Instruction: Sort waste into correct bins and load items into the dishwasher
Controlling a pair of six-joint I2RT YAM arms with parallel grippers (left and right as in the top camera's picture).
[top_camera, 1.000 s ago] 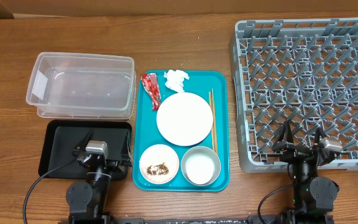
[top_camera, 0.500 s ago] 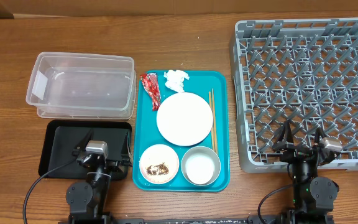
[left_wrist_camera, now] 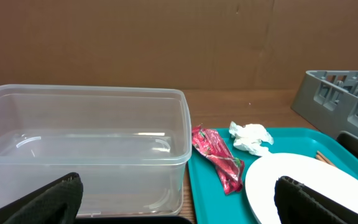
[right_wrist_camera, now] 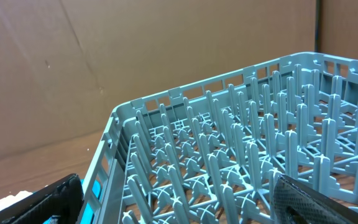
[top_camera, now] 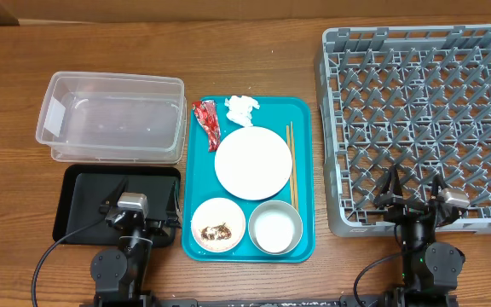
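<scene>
We seem to be at a lab test bench: a wooden table (top_camera: 245, 43), robot arms (top_camera: 122, 264), cardboard walls (left_wrist_camera: 166, 43).

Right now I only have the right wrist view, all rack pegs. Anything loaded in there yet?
Observer: No. Seen from overhead, the rack holds nothing.
Operator: Where are the dishes?
Observer: On the teal tray left of the rack: a plate, a bowl with scraps and a second bowl.
Operator: Chopsticks?
Observer: The chopsticks lie on the tray along the plate's right edge.
</scene>
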